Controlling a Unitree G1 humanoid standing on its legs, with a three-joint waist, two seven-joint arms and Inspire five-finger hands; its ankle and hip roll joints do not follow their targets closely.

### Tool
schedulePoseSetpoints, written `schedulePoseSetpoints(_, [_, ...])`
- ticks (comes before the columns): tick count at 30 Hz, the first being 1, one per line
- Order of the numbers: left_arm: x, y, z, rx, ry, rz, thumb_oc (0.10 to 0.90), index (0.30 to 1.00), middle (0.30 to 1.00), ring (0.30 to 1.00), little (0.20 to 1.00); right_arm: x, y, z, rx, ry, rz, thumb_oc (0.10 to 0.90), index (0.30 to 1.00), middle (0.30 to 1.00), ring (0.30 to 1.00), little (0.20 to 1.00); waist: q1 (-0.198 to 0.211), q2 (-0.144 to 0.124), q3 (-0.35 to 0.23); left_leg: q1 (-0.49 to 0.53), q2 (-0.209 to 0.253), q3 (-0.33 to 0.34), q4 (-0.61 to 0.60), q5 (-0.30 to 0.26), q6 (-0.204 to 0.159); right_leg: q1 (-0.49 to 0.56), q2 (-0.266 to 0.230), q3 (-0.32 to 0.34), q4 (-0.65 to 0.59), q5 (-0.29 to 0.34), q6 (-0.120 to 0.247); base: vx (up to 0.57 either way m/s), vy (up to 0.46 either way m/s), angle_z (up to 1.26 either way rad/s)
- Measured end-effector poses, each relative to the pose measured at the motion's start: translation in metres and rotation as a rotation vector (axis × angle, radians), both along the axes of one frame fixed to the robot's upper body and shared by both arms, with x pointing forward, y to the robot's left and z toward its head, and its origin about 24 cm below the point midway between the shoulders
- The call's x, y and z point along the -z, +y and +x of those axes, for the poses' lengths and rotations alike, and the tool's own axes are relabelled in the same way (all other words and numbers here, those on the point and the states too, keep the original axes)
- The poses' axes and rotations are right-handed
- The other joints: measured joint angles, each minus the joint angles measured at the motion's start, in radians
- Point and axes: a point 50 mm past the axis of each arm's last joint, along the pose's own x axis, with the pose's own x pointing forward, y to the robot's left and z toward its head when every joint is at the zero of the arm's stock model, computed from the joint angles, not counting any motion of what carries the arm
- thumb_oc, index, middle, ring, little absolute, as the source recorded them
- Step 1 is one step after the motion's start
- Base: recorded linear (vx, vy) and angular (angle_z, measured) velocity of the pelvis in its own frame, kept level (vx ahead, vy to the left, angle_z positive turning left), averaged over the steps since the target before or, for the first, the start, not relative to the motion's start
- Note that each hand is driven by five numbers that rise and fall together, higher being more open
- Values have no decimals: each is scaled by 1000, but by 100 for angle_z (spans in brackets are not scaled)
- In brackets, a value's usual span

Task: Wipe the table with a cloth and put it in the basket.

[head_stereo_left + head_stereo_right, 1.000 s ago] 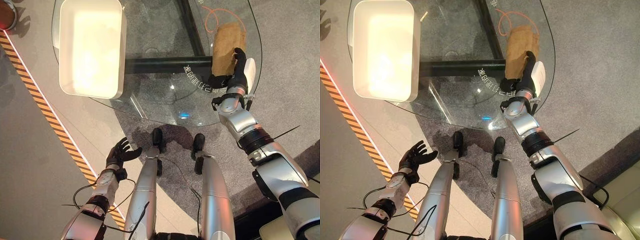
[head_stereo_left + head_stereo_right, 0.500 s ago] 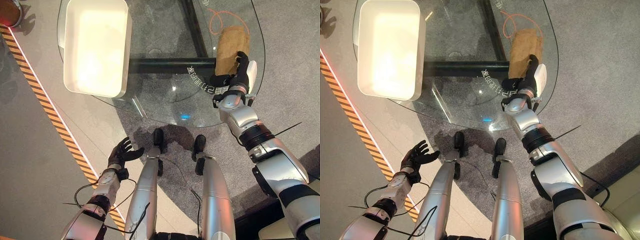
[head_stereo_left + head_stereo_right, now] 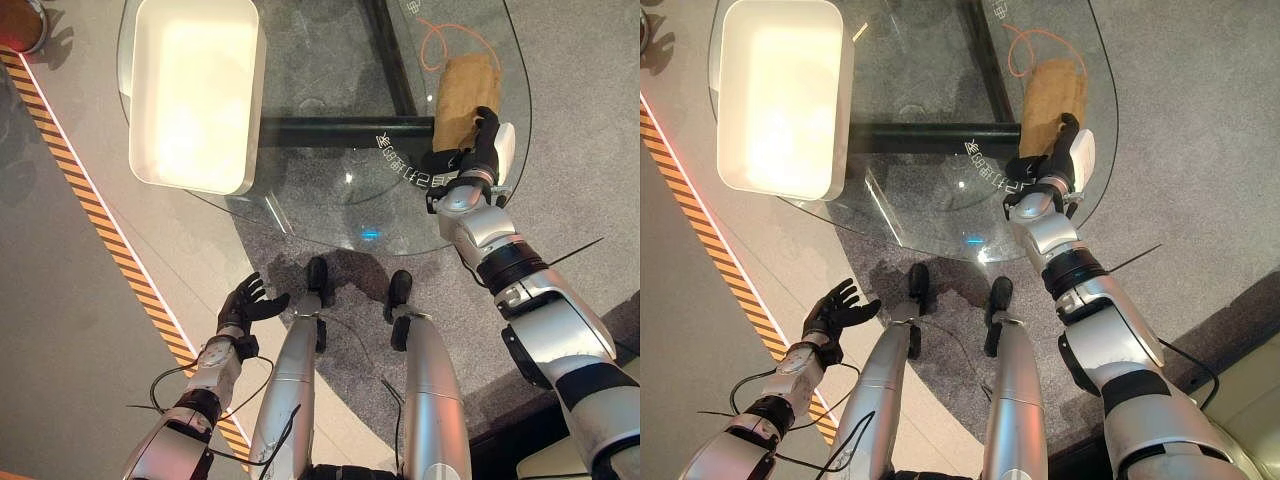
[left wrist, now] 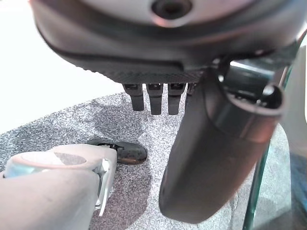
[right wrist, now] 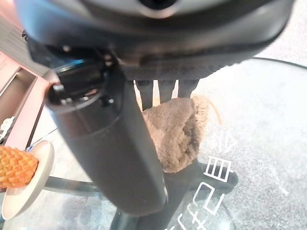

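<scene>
A brown cloth (image 3: 464, 88) lies on the right side of the round glass table (image 3: 300, 215). My right hand (image 3: 472, 152) rests on the cloth's near end, close to the table's right edge. In the right wrist view its fingers (image 5: 160, 91) run straight down onto the bunched cloth (image 5: 175, 136), the thumb alongside, so the hand is open. A white rectangular basket (image 3: 190, 186) stands on the table's left side, with nothing in it. My left hand (image 3: 245, 305) hangs low over the floor, open and holding nothing.
A dark beam (image 3: 340, 130) runs under the glass, and an orange cord (image 3: 437, 35) loops beyond the cloth. Striped tape (image 3: 100, 230) crosses the floor on the left. In the right wrist view a plate with an orange object (image 5: 19, 167) sits off to one side.
The camera has shifted a little. My right hand stays pressed on the cloth's near end with hardly any movement over the glass. The left hand has not moved.
</scene>
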Motion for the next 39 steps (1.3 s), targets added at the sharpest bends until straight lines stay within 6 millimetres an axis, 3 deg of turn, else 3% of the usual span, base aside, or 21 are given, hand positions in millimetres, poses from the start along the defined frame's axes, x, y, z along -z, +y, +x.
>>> schedulePoseSetpoints(13, [2,-6,-1,36,10,14,800,900,900,900,900,2,-6,2,46,36,-113,800,900,900,900,900,10,18,0,1,-4,-7,-17,9,-5,-3,-6,-7,0,-1,0,2,1,1])
schedulePoseSetpoints(14, [2,-6,-1,37,11,15,800,900,900,900,900,1,-6,2,46,36,-114,635,759,759,759,735,10,18,0,1,-4,-8,-17,9,-5,-3,-6,-7,0,-1,0,0,0,0])
schedulePoseSetpoints(15, [2,-6,-1,37,11,15,800,900,900,900,900,1,-6,2,47,36,-116,100,300,300,300,200,10,18,0,1,-4,-8,-18,9,-5,-3,-6,-7,0,-1,0,0,0,0])
schedulePoseSetpoints(25, [2,-6,-1,38,11,14,800,900,900,900,900,-8,-27,3,123,39,-190,100,300,300,300,200,12,23,0,0,-5,-10,-28,14,-3,-6,-7,-8,-3,-4,1,0,0,0])
schedulePoseSetpoints(39, [0,-7,1,40,5,14,800,900,900,900,900,-7,-28,3,125,44,-185,100,300,300,300,200,11,28,0,0,-5,-13,-32,16,-5,-6,-8,-14,-3,-5,-1,0,0,0])
